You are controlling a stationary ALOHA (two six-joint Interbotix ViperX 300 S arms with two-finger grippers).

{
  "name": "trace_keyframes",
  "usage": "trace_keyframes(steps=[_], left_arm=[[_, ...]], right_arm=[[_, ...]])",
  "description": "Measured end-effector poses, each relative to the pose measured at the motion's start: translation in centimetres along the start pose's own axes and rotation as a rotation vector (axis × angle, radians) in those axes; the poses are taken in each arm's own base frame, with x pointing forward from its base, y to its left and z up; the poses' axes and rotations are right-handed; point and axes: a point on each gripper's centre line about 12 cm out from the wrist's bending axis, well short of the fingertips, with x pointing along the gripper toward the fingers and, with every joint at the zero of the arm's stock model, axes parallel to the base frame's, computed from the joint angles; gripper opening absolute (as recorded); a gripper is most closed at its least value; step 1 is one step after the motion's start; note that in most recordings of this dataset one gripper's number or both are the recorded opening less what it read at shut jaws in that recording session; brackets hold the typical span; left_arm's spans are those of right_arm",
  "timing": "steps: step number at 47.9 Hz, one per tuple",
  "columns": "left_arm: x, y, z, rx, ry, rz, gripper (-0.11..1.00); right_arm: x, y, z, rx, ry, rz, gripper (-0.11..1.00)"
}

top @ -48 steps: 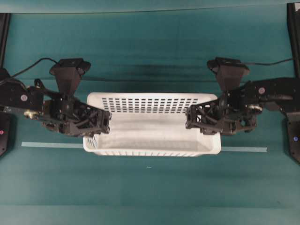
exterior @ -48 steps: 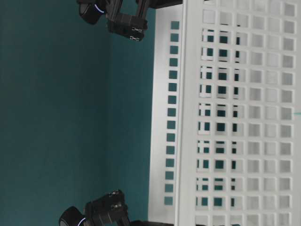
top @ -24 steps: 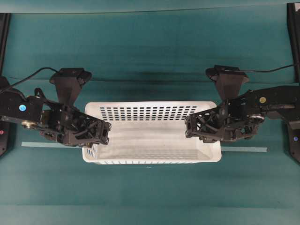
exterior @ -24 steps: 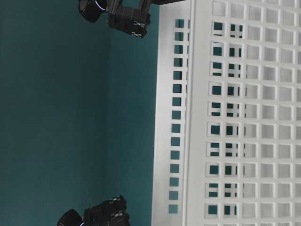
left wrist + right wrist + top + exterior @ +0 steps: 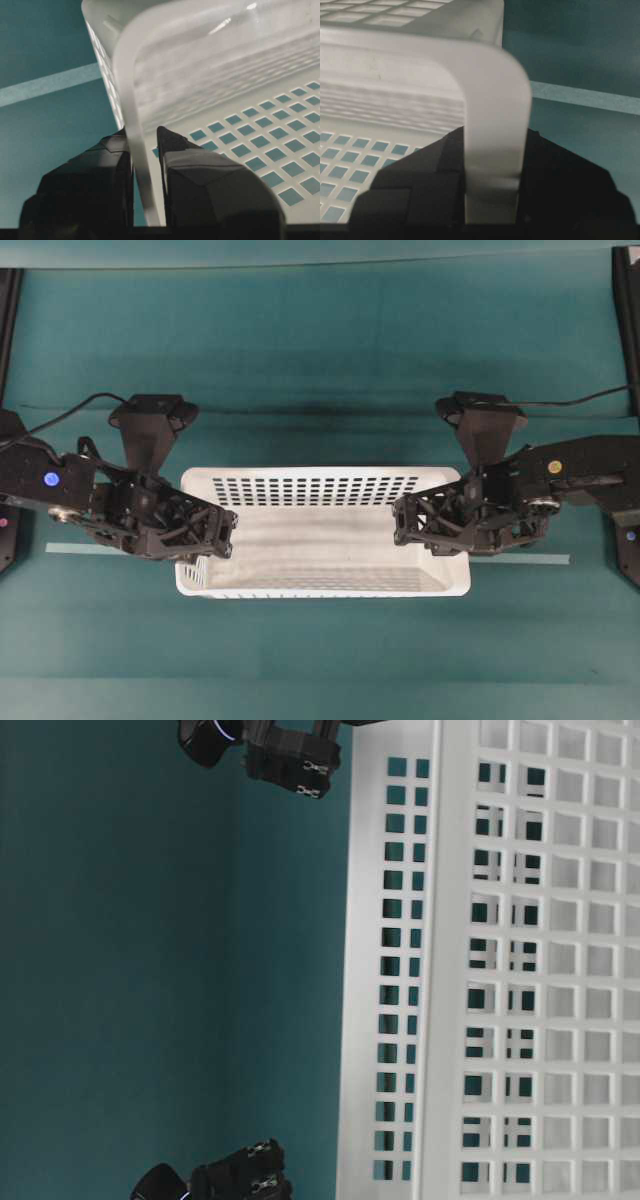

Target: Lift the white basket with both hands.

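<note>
1. Teal cloth [image 5: 320, 360] covers the whole table, plain, matte.
2. Faint creases run across the cloth in the overhead view; a darker band lies along the far middle.
3. Pale tape strip [image 5: 75, 548] lies flat on the cloth, running left to right; its other end [image 5: 520, 559] shows on the right side.
4. The same strip shows in the left wrist view [image 5: 47, 85] and right wrist view [image 5: 585, 100] as a light diagonal band.
5. Black frame posts [image 5: 8, 310] stand at the left and right edges.
6. Table-level view: teal backdrop [image 5: 110, 970] in two slightly different tones, meeting along a straight line.
7. Light is even and soft, with no hard shadows.
</note>
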Motion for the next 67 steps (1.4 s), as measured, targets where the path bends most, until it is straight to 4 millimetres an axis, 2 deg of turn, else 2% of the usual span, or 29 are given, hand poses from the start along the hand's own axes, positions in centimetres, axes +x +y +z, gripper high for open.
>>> trace_keyframes(steps=[21, 56, 60, 64, 67], left_arm=[[1.1, 0.4, -0.1, 0.002, 0.005, 0.033, 0.05], [1.2, 0.5, 0.2, 0.072, -0.004, 0.013, 0.05], [1.2, 0.5, 0.4, 0.07, -0.007, 0.007, 0.09], [1.2, 0.5, 0.5, 0.085, -0.01, 0.003, 0.21], [1.3, 0.5, 0.5, 0.103, -0.011, 0.0, 0.34]], right_arm=[[0.3, 0.2, 0.0, -0.002, -0.002, 0.01, 0.17], [0.5, 0.3, -0.1, 0.005, -0.003, 0.018, 0.17], [0.5, 0.3, -0.1, 0.014, -0.004, 0.019, 0.17], [0.6, 0.3, -0.1, 0.017, -0.006, 0.019, 0.23], [0.7, 0.1, -0.2, 0.012, -0.011, 0.012, 0.31]])
